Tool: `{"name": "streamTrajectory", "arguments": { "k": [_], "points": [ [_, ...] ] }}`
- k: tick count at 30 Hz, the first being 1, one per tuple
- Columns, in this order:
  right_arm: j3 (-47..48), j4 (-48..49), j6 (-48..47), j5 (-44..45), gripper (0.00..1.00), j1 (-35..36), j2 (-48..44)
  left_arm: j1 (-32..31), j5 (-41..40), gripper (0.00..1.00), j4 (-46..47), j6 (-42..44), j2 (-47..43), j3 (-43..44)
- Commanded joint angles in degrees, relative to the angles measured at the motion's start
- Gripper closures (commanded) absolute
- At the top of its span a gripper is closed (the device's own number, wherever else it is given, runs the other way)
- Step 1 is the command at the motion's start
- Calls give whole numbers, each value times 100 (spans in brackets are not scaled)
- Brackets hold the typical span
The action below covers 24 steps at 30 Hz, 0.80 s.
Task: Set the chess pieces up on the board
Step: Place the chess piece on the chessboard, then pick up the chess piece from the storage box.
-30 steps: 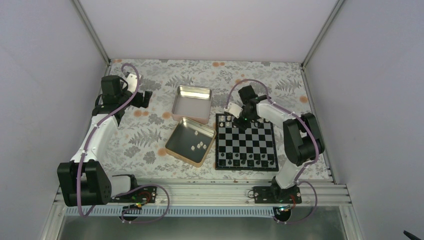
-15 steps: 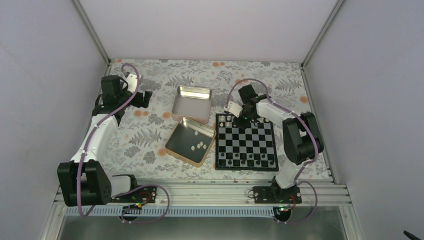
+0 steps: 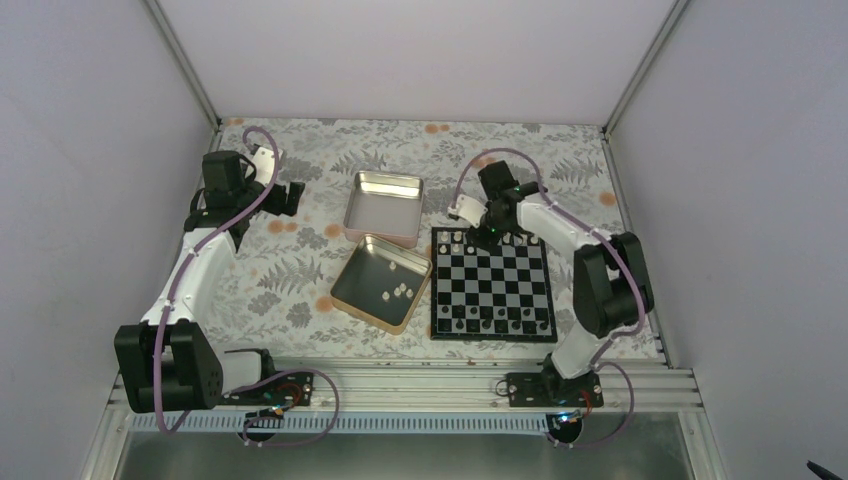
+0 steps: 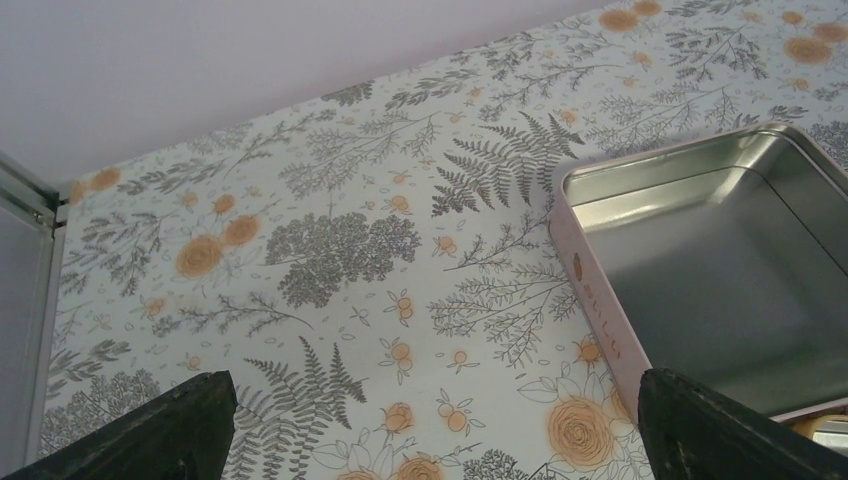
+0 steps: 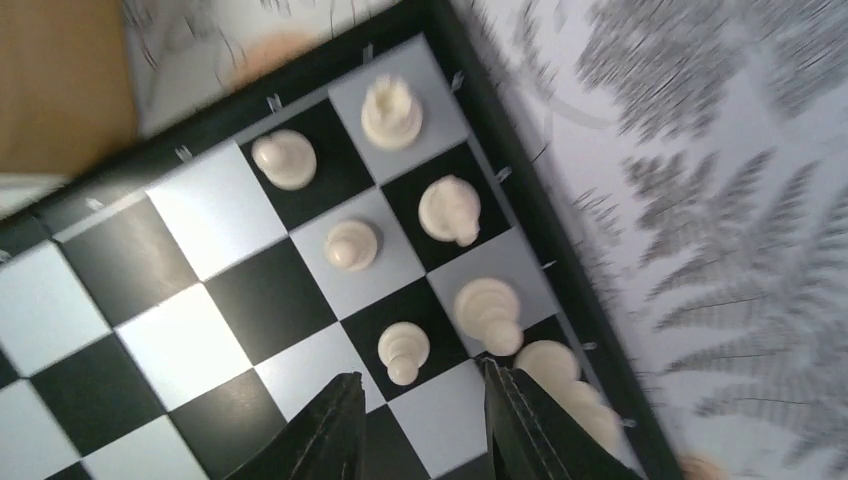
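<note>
Black fingers of the right gripper [image 5: 424, 395] stand slightly parted at the bottom middle of the wrist view, with nothing between them. They hang over a silver square of the small black-and-silver chequered chessboard [image 5: 190, 340] with its black rim. Tiny cream-white chess pieces [image 5: 352, 243] crowd the board's corner at upper centre. One pawn stands just above the gap between the fingers. Larger figures line the rim running toward the lower right, the lowest close beside the right-hand finger. The squares at lower left are bare.

Seen from overhead, this gripper sits over the board's far edge, right of centre. Tiny dark pieces [image 3: 490, 322] stand on the near rows, and the middle rows are open. A shallow square metal tin [image 3: 362, 278] holding more cream pieces lies just beside the board's left rim, with a second tin [image 3: 385, 200] beyond it.

At upper left, the left gripper [image 4: 432, 390] has its fingers spread wide, gripping nothing. It hangs above the floral table cover [image 4: 330, 250], with the second tin's edge at the right of its wrist view.
</note>
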Motion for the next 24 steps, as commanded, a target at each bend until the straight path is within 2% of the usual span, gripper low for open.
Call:
{"name": "streamTrajectory", "arguments": {
  "k": [1,6,11,24],
  "points": [
    [614,-449,225,219,66,402,-688,22,130,0,-42,64,-53,29],
    [1440,-991,409,177,67,1215,-660,23,130,0,-35,72,-58,39],
    [1929,-1026,421,-19,71,1868,-38,23,94,0,-43,60,-97,39],
    [2467,-777,218,-125,72,2672,1636,23,38,0,-20,56,-122,13]
  ]
}}
